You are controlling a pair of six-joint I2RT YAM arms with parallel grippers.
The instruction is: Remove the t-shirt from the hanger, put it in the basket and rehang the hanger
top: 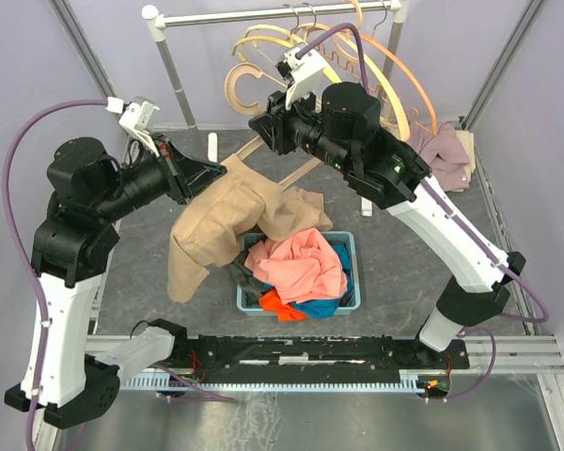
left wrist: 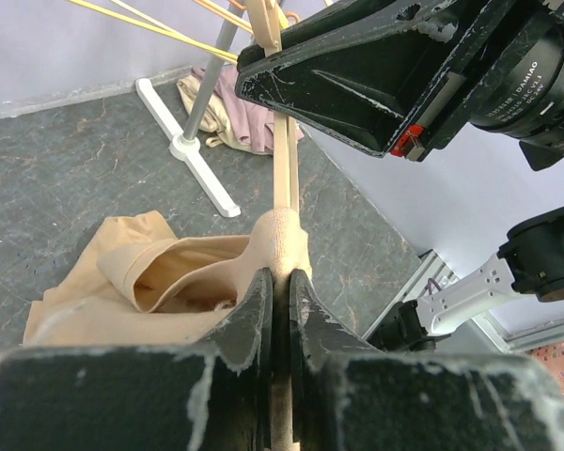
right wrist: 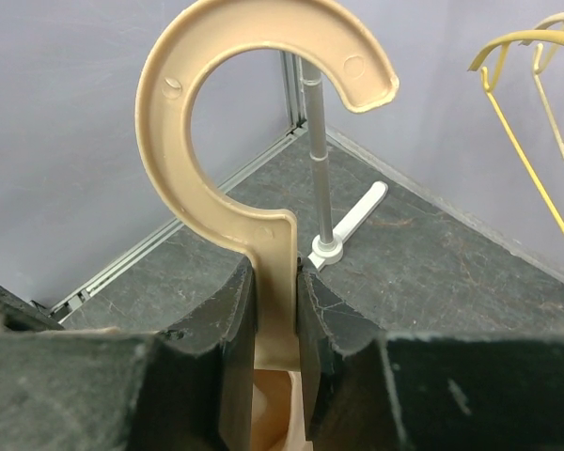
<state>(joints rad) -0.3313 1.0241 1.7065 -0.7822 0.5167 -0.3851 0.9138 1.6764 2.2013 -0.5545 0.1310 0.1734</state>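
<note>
A tan t-shirt (top: 216,225) hangs bunched between the arms, above the left side of a basket. Its cream plastic hanger (top: 247,86) is held up in the air. My right gripper (top: 259,127) is shut on the hanger's neck just under the hook (right wrist: 197,122), with the jaws (right wrist: 275,272) pressed on both sides. My left gripper (top: 216,172) is shut on shirt cloth where it wraps the end of one hanger arm (left wrist: 282,169). In the left wrist view the fingertips (left wrist: 280,274) pinch that tan fold, and the collar opening (left wrist: 160,282) gapes to the left.
A blue basket (top: 350,246) of coral, orange and blue clothes stands under the shirt. The clothes rack (top: 263,14) at the back carries several cream, yellow and orange hangers (top: 376,66). A pinkish heap of clothes (top: 446,155) lies at the right. The rack's white foot (left wrist: 202,160) rests on the dark floor.
</note>
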